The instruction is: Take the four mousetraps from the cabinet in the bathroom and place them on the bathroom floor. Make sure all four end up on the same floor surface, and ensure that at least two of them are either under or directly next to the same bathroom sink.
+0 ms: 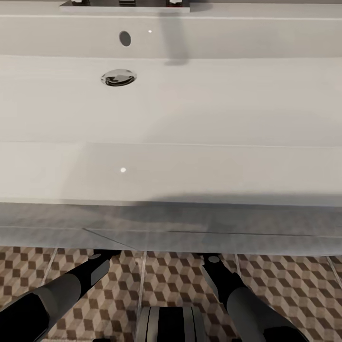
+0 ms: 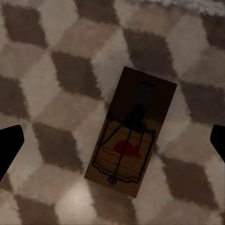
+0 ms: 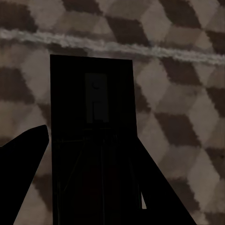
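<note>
A wide white sink (image 1: 190, 118) is seen from above in the head view, its basin smooth and glossy, rectangular and shallow, with a round chrome drain (image 1: 118, 77) and an oval overflow hole (image 1: 125, 38) in the back wall. A chrome faucet (image 1: 124, 4) is partly seen at the far rim. Below the boxy front of the sink, the bathroom floor (image 1: 285, 285) is shown: square tiles printed with a brown, beige and white cube pattern, divided by pale grout lines. Two grey and black arms are seen reaching forward under the sink's front edge, the left arm (image 1: 57, 294) and the right arm (image 1: 247, 299).

In the left wrist view, a mousetrap (image 2: 131, 136) is seen lying flat on the patterned tile. It is a small dark-brown wooden rectangle, fitted with thin dark wire parts and marked with a red shape near one end. The left gripper (image 2: 112, 143) is spread wide, with one black fingertip at each side of the picture, both well apart from the mousetrap; nothing is grasped.

In the right wrist view, a second mousetrap (image 3: 93, 108) appears as a very dark flat rectangle in shadow, just beside a pale grout line (image 3: 112, 45). The black fingers (image 3: 23, 173) of the right gripper (image 3: 93, 187) are seen on either side of its near end. Whether the mousetrap is clamped or already released cannot be told.
</note>
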Controlling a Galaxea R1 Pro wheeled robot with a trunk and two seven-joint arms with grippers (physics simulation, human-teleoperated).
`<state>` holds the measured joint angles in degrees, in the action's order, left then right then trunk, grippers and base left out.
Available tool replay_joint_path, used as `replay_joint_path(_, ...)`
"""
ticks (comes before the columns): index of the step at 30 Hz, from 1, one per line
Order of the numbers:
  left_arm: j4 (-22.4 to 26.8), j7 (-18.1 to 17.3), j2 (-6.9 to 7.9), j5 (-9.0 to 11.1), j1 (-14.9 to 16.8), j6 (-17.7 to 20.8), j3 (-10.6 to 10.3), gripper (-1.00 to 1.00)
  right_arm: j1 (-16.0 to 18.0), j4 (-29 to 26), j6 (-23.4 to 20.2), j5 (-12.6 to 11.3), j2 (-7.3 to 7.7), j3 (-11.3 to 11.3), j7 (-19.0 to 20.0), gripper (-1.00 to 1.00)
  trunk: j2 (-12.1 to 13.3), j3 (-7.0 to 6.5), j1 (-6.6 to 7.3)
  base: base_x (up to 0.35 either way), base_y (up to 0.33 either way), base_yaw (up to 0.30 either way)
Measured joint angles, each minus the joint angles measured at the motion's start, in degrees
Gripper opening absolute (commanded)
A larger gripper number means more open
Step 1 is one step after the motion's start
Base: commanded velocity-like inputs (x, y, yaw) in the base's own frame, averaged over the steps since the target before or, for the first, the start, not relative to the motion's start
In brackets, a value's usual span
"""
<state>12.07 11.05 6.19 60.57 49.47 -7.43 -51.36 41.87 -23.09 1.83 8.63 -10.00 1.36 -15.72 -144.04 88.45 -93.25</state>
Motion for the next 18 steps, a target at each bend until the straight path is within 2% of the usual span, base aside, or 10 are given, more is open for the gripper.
replay_joint_path(16, 0.0, 0.0, 0.00, 0.0, 0.0, 0.0, 0.0, 1.00, 0.0, 0.0, 0.0, -0.1, 0.00, 0.0, 0.0, -1.00, 0.0, 0.01, 0.00, 0.000, 0.000, 0.000)
replay_joint_path(17, 0.0, 0.0, 0.00, 0.0, 0.0, 0.0, 0.0, 1.00, 0.0, 0.0, 0.0, -0.1, 0.00, 0.0, 0.0, 1.00, 0.0, 0.01, 0.00, 0.000, 0.000, 0.000)
replay_joint_path(18, 0.0, 0.0, 0.00, 0.0, 0.0, 0.0, 0.0, 1.00, 0.0, 0.0, 0.0, 0.0, 0.00, 0.0, 0.0, 1.00, 0.0, 0.01, 0.00, 0.000, 0.000, 0.000)
